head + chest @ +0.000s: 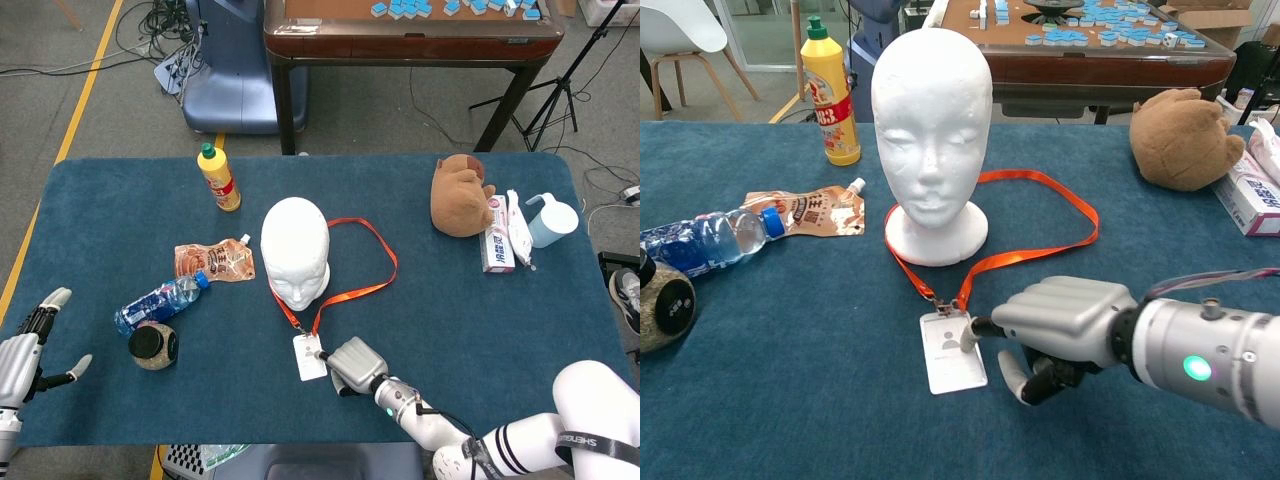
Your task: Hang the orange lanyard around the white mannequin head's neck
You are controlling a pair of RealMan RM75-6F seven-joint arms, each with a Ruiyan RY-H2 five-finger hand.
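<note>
The white mannequin head stands upright mid-table. The orange lanyard lies flat on the cloth, looped behind and to the right of the head's base, its straps meeting in a V in front. Its white badge lies flat near the front edge. My right hand sits just right of the badge, fingers curled, with one fingertip touching the badge's right edge. My left hand hovers at the front left corner, fingers spread, holding nothing.
A yellow bottle, a snack pouch, a water bottle and a round dark jar lie left of the head. A brown plush, a toothpaste box and a pale cup sit at the right.
</note>
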